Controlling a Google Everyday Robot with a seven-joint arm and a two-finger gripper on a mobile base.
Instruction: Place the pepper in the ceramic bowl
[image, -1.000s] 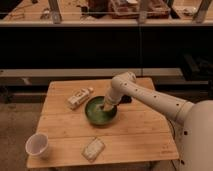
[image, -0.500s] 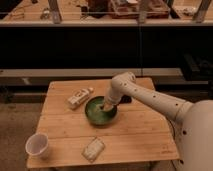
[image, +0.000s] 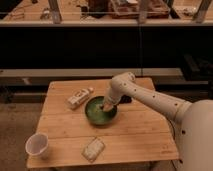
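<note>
The green ceramic bowl (image: 98, 113) sits near the middle of the wooden table (image: 140, 135). My gripper (image: 107, 105) reaches down from the right, its tip just over the bowl. A small yellowish-orange lump, the pepper (image: 106, 106), shows at the gripper's tip, inside the bowl's edge. The arm hides most of what lies behind it.
A white cup (image: 38, 145) stands at the table's front left corner. A pale bottle (image: 79, 97) lies left of the bowl and a flat packet (image: 93, 148) lies near the front edge. A flat black rectangle (image: 126, 99) lies behind the arm. Dark shelving runs behind the table.
</note>
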